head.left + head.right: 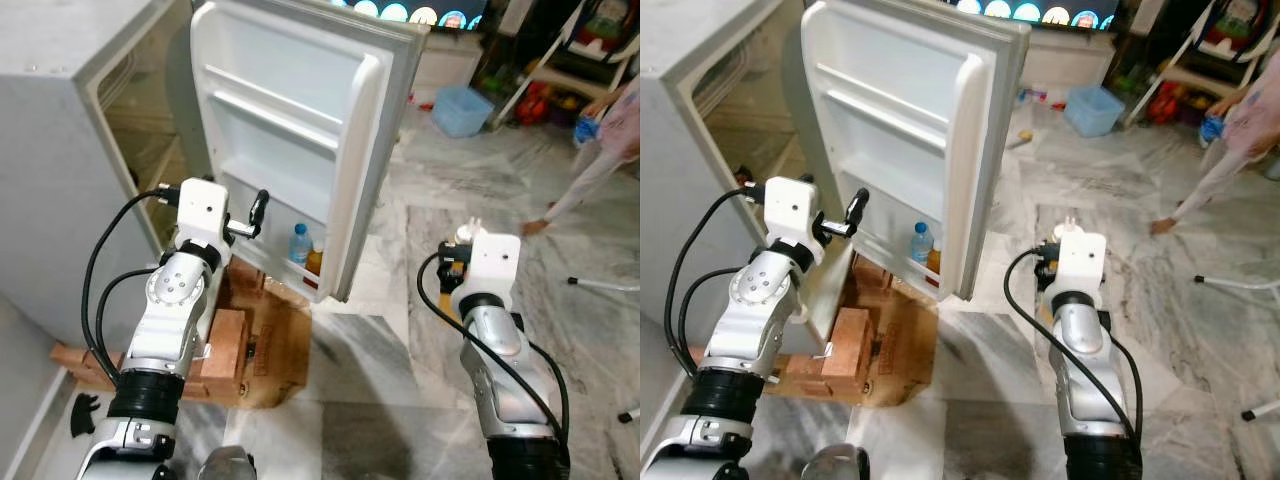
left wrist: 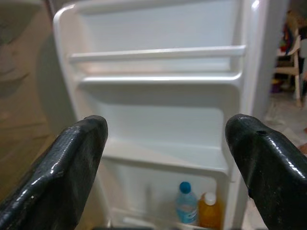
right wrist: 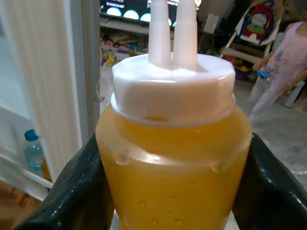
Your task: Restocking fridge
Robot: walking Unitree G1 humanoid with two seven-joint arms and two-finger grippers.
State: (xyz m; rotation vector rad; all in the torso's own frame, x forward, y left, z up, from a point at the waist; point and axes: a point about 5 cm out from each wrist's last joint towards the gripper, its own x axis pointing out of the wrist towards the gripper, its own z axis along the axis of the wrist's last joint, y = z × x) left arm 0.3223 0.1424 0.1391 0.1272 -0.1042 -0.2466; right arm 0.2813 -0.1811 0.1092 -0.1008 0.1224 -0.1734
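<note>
fridge [image 1: 60, 150]: small grey one at the left of the head views, standing wide open, and it looks like it's propped on wooden blocks [image 1: 225, 340] over a sheet of brown cardboard [image 1: 280, 350]

fridge door [image 1: 290, 120]: swung out toward the middle of the frame, white inside, two upper shelf rails bare as far as I can see

door bottom shelf: a water bottle [image 1: 299, 244] with a blue cap and an orange bottle [image 1: 315, 258] standing side by side, touching or close to it

left gripper [image 2: 165, 143]: raised in the left-centre of the head view, pointed at the inside of the door, fingers [image 2: 72, 158] spread wide apart with nothing between them; the two door bottles sit low in its wrist view

right gripper [image 3: 175, 158]: lower right of centre in the head view, out over the marble floor [image 1: 420, 200], well apart from the door

squeeze bottle [image 3: 172, 158]: this is the thing being stocked, full of orange-yellow liquid with a white twin-nozzle cap, upright and clamped between the right gripper's two black fingers [image 3: 72, 187], which press against both of its sides

person [image 1: 610, 140]: upper right of the frame, in pink, standing on the floor

background: blue plastic tub [image 1: 462, 108] on the floor at top centre-right
</note>
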